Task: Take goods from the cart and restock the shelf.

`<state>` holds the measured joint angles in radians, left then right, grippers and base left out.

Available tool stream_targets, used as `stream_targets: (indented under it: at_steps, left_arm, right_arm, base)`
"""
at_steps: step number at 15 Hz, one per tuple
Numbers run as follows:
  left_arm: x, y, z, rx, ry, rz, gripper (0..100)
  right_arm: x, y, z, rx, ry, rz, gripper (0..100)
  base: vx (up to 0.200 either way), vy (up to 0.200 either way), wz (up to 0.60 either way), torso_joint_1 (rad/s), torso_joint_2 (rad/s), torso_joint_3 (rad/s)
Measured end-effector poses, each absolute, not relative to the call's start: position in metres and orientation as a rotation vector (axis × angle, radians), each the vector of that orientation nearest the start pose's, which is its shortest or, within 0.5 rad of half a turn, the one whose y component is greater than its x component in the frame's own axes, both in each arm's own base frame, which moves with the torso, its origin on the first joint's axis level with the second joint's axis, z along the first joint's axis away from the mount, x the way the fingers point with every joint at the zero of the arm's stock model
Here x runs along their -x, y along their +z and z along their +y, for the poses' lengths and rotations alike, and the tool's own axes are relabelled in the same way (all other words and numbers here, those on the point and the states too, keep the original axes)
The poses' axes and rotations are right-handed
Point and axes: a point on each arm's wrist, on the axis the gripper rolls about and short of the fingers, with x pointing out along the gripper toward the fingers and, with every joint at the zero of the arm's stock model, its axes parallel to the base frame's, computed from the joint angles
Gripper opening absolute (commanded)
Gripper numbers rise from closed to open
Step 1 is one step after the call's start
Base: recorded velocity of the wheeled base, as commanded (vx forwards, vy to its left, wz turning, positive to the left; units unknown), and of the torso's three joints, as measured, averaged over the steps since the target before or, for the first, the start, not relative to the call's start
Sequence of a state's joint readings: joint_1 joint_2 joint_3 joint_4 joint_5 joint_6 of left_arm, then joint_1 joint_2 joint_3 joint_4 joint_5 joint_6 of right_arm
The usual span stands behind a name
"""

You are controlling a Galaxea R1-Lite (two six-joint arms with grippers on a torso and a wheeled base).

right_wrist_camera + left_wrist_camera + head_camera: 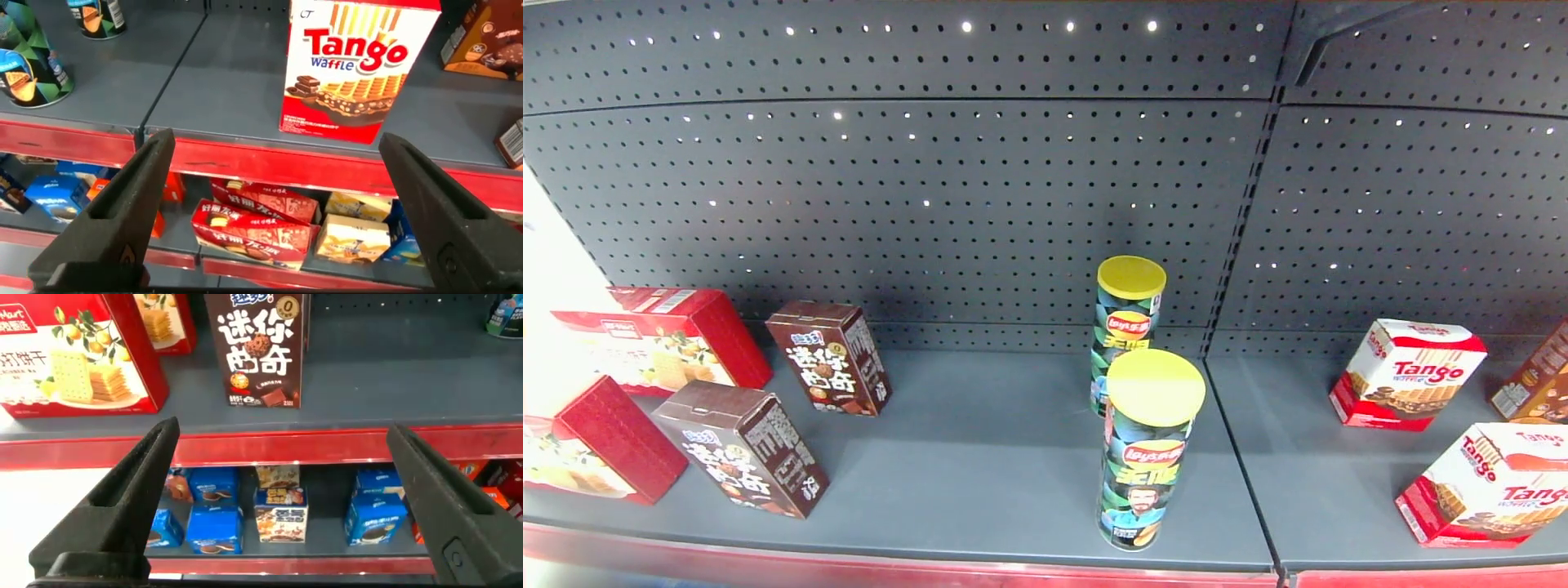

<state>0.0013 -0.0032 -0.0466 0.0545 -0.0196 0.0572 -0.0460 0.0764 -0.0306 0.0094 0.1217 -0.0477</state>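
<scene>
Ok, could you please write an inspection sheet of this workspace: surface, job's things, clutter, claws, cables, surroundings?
Surface: grey shelf board, perforated back panel behind.
Job's things: front chip can, rear chip can, both upright; front cookie box, rear cookie box; front cracker box, rear cracker box; front wafer box, rear wafer box; brown box at the right edge.
Clutter: nothing seen.
Claws: left claw open, empty; right claw open, empty.
Cables: nothing seen.
Surroundings: lower shelf with blue packs and red packs.

**Background and lower level**

A dark perforated back panel [931, 204] stands behind the shelf [980, 465]. A slanted bracket [1347, 33] is at its far right top. On the level below are blue biscuit packs [214, 531] and, more to the right, red boxes [253, 233].
</scene>
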Motion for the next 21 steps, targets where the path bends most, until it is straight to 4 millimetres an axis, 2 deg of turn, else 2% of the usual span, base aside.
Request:
stream_targets:
  at_steps: [9,21]
  left_arm:
    - [0.0267,0.0826,-0.0005,-0.055,-0.02,0.005,100]
    - [0.0267,0.0828,-0.0005,-0.052,-0.017,0.006,100]
  right_arm:
    - [0.0189,0.0847,0.0035,0.108,0.074,0.05,100]
    - [0.0189,0.0845,0.0036,0.102,0.077,0.051,100]
  base:
    - [0.0,0.0,-0.07,0.0,0.0,0.001]
    - [0.0,0.0,0.0,0.0,0.0,0.0]
